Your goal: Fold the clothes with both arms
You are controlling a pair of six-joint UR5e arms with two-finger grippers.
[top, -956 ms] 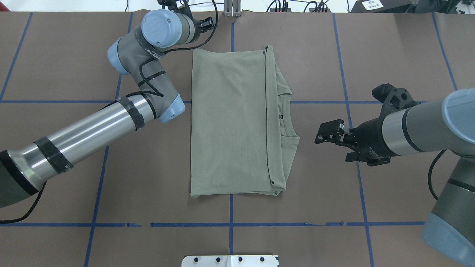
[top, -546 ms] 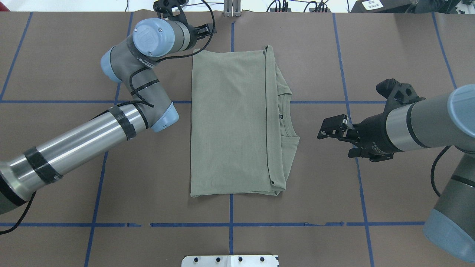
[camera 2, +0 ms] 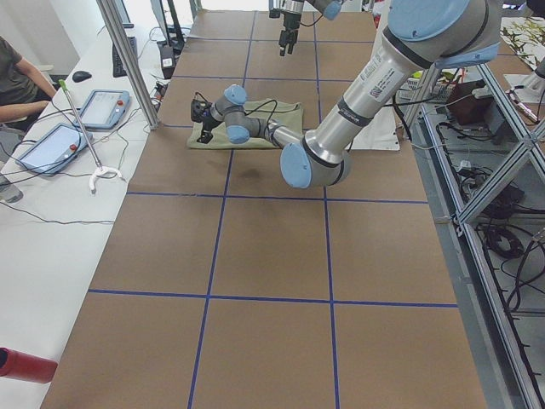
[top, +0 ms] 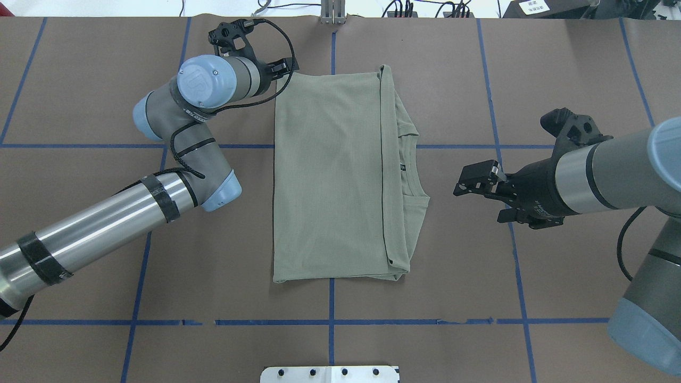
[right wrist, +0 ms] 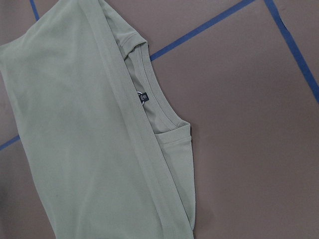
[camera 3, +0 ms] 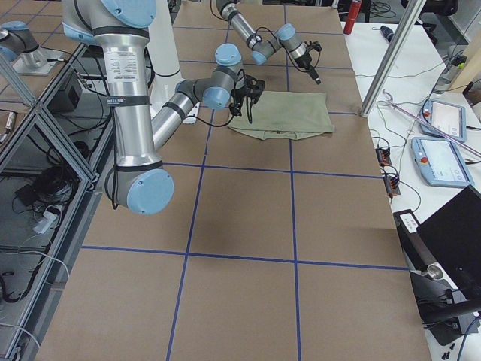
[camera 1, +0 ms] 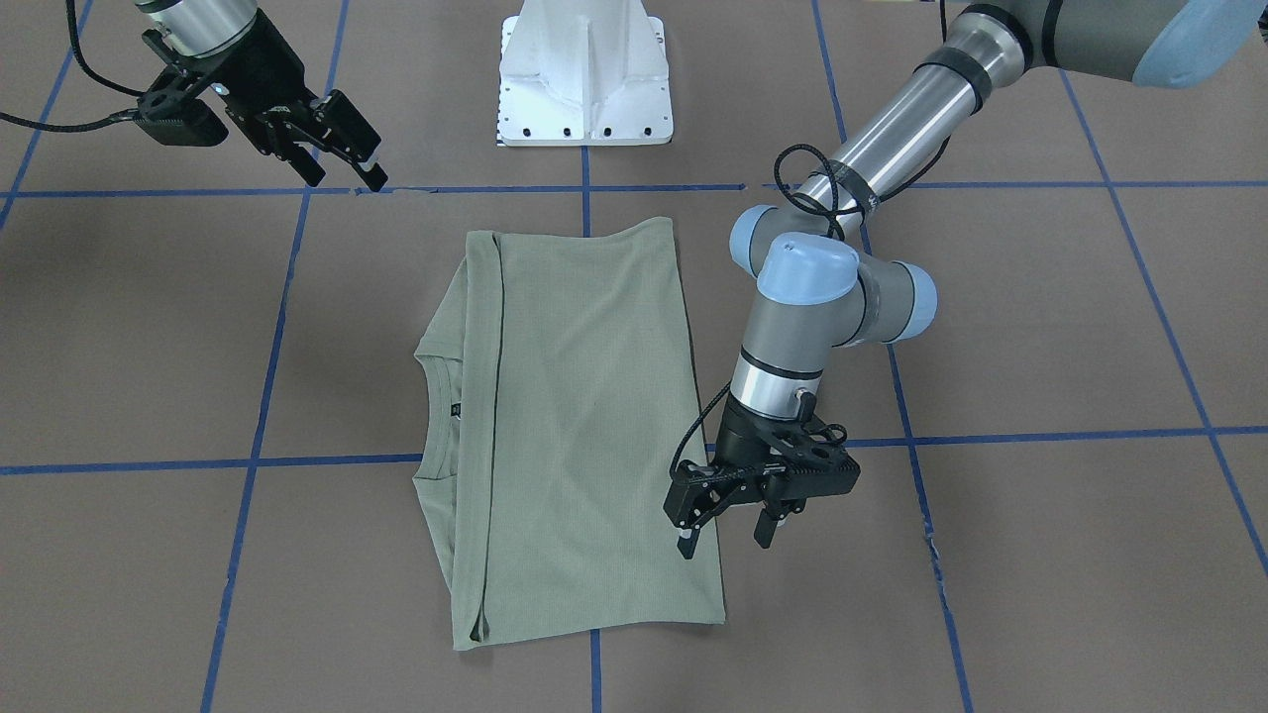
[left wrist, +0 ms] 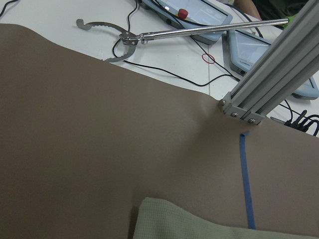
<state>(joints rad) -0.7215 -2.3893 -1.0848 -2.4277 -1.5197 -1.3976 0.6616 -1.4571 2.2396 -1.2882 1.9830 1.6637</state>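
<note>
The sage-green shirt [top: 330, 175] lies folded in a flat rectangle at the table's middle. Its round neck and black label [right wrist: 142, 95] show at the side toward my right arm. My left gripper [camera 1: 723, 540] is open and hangs just above the shirt's far corner on my left, one finger [camera 1: 686, 540] over the cloth edge. In the overhead view my left gripper [top: 276, 69] is visible beside its wrist. My right gripper [top: 481, 205] is open and empty, off the shirt, a short way from the neck. It also shows in the front-facing view [camera 1: 347, 181].
The white pedestal base [camera 1: 584, 79] stands at the table's near edge. An aluminium post [left wrist: 249, 97] rises at the far edge, with tablets and a reacher tool [left wrist: 149, 37] beyond. Blue tape lines [top: 330, 322] cross the brown table cover.
My left arm has drawn back from the far edge, and its gripper has come down to the shirt's far left corner. My right gripper has barely moved.
</note>
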